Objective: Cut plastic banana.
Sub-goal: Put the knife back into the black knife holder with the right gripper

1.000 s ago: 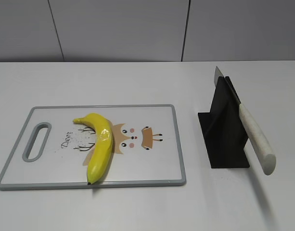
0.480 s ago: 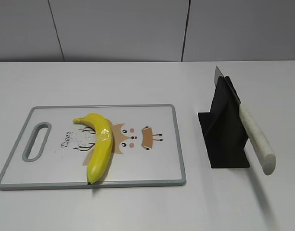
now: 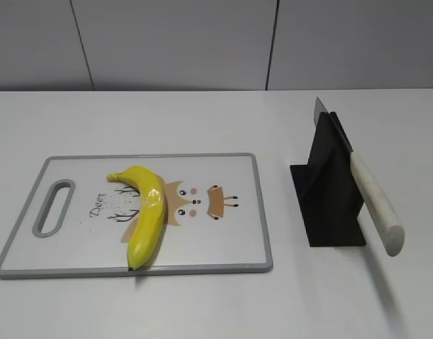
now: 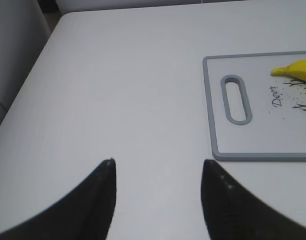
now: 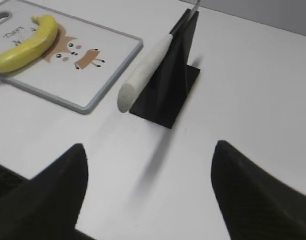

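plastic banana (image 3: pixel 147 215) is lying on the cutting board (image 3: pixel 230 240), left of centre, stem end pointing toward the handle slot, dark tip sitting right at the board's near edge. it's partly covering the deer cartoon printed on the board.

going big to small: white table (image 3: pixel 202 120) is carrying everything. the grey-rimmed board is sitting on the left half in the exterior view. a black knife stand (image 3: pixel 328 198) is standing to the right of the board, apart from it. a knife (image 3: pixel 371 194) w/ a pale speckled handle is leaning in the stand, blade tip up at the back, handle sticking out toward the front, past the stand's base.

left gripper (image 4: pixel 157 175) is hovering over bare table, jaws spread wide w/ nothing btwn them. the banana is showing only as a yellow end at the far right edge of the left wrist view, well apart from these jaws, beyond the board's slot.

right gripper (image 5: pixel 148 170) is also gaping wide, empty, over bare table. the stand & knife handle are sitting just ahead of its jaws; the banana is lying further off, up-left in the right wrist view, well apart.

neither gripper is showing in the exterior view.
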